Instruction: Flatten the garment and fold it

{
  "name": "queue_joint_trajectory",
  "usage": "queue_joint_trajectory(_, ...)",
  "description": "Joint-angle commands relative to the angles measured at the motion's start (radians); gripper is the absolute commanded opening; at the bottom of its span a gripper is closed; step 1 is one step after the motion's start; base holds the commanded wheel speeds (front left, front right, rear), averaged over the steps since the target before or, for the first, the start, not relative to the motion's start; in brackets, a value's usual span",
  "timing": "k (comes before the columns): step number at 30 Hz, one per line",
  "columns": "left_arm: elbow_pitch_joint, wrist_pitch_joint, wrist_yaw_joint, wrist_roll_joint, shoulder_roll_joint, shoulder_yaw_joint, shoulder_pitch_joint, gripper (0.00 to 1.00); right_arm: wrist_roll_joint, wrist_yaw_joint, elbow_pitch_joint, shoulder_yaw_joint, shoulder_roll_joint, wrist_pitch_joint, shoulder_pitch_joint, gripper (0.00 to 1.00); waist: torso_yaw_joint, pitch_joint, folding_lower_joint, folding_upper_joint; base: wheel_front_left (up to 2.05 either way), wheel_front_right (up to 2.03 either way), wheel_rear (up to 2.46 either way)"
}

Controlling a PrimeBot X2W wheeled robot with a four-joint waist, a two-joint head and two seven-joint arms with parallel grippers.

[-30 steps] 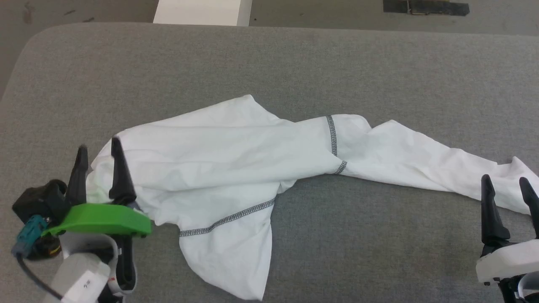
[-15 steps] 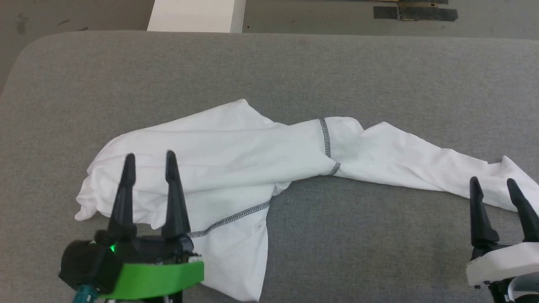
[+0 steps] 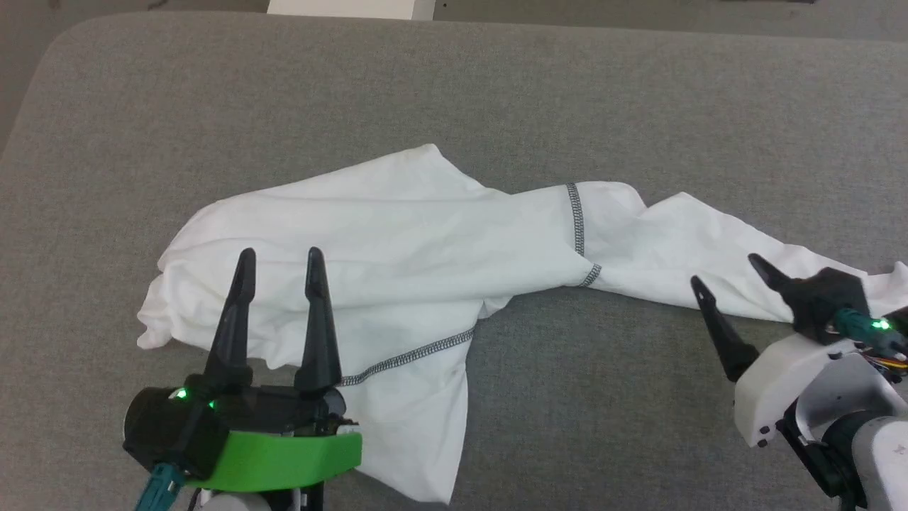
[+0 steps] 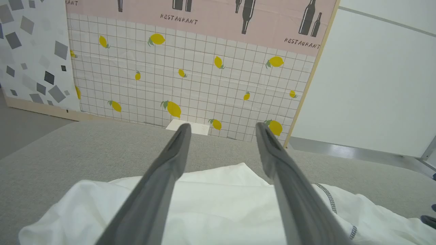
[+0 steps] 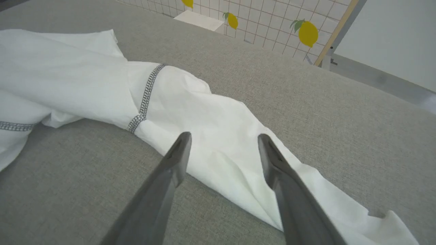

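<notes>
The white garment (image 3: 397,248) lies crumpled across the grey cushioned surface (image 3: 454,92), its dark stitched seams showing near the middle and one sleeve (image 3: 709,248) trailing off to the right. Above its left part hovers my left gripper (image 3: 278,257), open, with nothing between the fingers; the same cloth (image 4: 221,211) lies under those fingers in the left wrist view. My right gripper (image 3: 731,273) is open and tilted leftward over the sleeve's near edge. In the right wrist view the sleeve (image 5: 218,136) runs beneath the right gripper (image 5: 223,136), which holds nothing.
A white box (image 3: 351,7) sits just past the surface's far edge. Behind it stands a tiled wall panel with lemons (image 4: 190,78). Bare grey surface lies in front of the garment between the two arms (image 3: 589,397).
My left gripper swung from the garment's left end to above its left part. My right gripper turned leftward and moved in over the sleeve. The camera shifted a little.
</notes>
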Motion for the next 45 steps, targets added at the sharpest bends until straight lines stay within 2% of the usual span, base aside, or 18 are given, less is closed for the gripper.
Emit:
queue_joint_trajectory(1,0.009,-0.003,0.006,-0.020,-0.006,-0.014,-0.027,1.00,0.029,-0.002,0.039,0.074,-0.066,0.050,-0.048,1.00,0.024,0.032,0.0000,0.0000,0.00,0.00,0.00)
queue_joint_trajectory(7,0.021,-0.004,0.016,-0.031,-0.006,-0.034,-0.045,1.00,0.073,-0.002,0.138,0.233,-0.190,0.084,-0.143,1.00,0.044,0.052,0.0000,0.0000,0.00,0.00,0.00)
queue_joint_trajectory(11,0.025,-0.004,0.020,-0.033,-0.006,-0.037,-0.050,1.00,0.068,-0.002,0.223,0.305,-0.225,0.053,-0.204,1.00,0.048,0.054,0.0000,0.0000,0.00,0.00,0.00)
queue_joint_trajectory(12,0.027,-0.004,0.020,-0.032,-0.006,-0.037,-0.052,1.00,0.065,-0.002,0.244,0.318,-0.228,0.045,-0.217,0.55,0.046,0.054,0.0000,0.0000,0.00,0.00,0.00)
queue_joint_trajectory(13,0.030,-0.004,0.019,-0.031,-0.006,-0.039,-0.053,1.00,0.056,-0.002,0.271,0.331,-0.232,0.032,-0.233,0.22,0.044,0.053,0.0000,0.0000,0.00,0.00,0.00)
queue_joint_trajectory(14,0.033,-0.004,0.018,-0.030,-0.006,-0.041,-0.055,1.00,0.050,-0.002,0.290,0.342,-0.235,0.021,-0.244,0.00,0.042,0.052,0.0000,0.0000,0.00,0.00,0.00)
queue_joint_trajectory(18,0.039,-0.004,0.020,-0.028,-0.006,-0.038,-0.058,1.00,0.054,-0.002,0.329,0.298,-0.213,-0.051,-0.290,0.00,0.023,0.031,0.0000,0.0000,0.00,0.00,0.00)
queue_joint_trajectory(22,0.044,-0.004,0.017,-0.023,-0.006,-0.030,-0.046,1.00,0.039,-0.002,0.299,0.153,-0.201,-0.124,-0.325,0.00,-0.006,-0.002,0.0000,0.0000,0.00,0.00,0.00)
queue_joint_trajectory(25,0.045,-0.004,0.018,-0.022,-0.006,-0.028,-0.034,1.00,0.018,-0.002,0.249,0.029,-0.203,-0.139,-0.312,0.00,-0.025,-0.023,0.0000,0.0000,0.00,0.00,0.00)
queue_joint_trajectory(29,0.051,-0.004,0.011,-0.021,-0.006,-0.027,-0.022,1.00,-0.007,-0.002,0.172,-0.182,-0.197,-0.117,-0.218,0.00,-0.044,-0.039,0.0000,0.0000,0.00,0.00,0.00)
queue_joint_trajectory(32,0.056,-0.004,0.001,-0.023,-0.006,-0.023,-0.020,1.00,-0.044,-0.002,0.132,-0.341,-0.162,-0.082,-0.093,0.00,-0.052,-0.040,0.0000,0.0000,0.00,0.00,0.00)
queue_joint_trajectory(36,0.067,-0.004,-0.006,-0.023,-0.006,-0.028,-0.019,1.00,-0.093,-0.002,0.141,-0.480,-0.089,-0.035,0.081,0.00,-0.055,-0.040,0.0000,0.0000,0.00,0.00,0.00)
queue_joint_trajectory(37,0.069,-0.004,-0.007,-0.023,-0.006,-0.028,-0.019,1.00,-0.099,-0.002,0.148,-0.493,-0.069,-0.031,0.111,0.22,-0.056,-0.040,0.0000,0.0000,0.00,0.00,0.00)
queue_joint_trajectory(38,0.072,-0.004,-0.009,-0.022,-0.006,-0.027,-0.019,1.00,-0.100,-0.002,0.155,-0.505,-0.042,-0.034,0.136,0.53,-0.058,-0.040,0.0000,0.0000,0.00,0.00,0.00)
queue_joint_trajectory(39,0.075,-0.004,-0.011,-0.022,-0.006,-0.028,-0.018,1.00,-0.100,-0.002,0.161,-0.508,-0.023,-0.036,0.151,1.00,-0.059,-0.041,0.0000,0.0000,0.00,0.00,0.00)
queue_joint_trajectory(42,0.085,-0.004,-0.017,-0.018,-0.006,-0.027,-0.018,1.00,-0.078,-0.002,0.158,-0.479,0.022,-0.056,0.161,1.00,-0.065,-0.049,0.0000,0.0000,0.00,0.00,0.00)
queue_joint_trajectory(45,0.090,-0.004,-0.021,-0.014,-0.006,-0.027,-0.017,1.00,-0.023,-0.002,0.116,-0.415,0.040,-0.069,0.129,1.00,-0.069,-0.056,0.0000,0.0000,0.00,0.00,0.00)
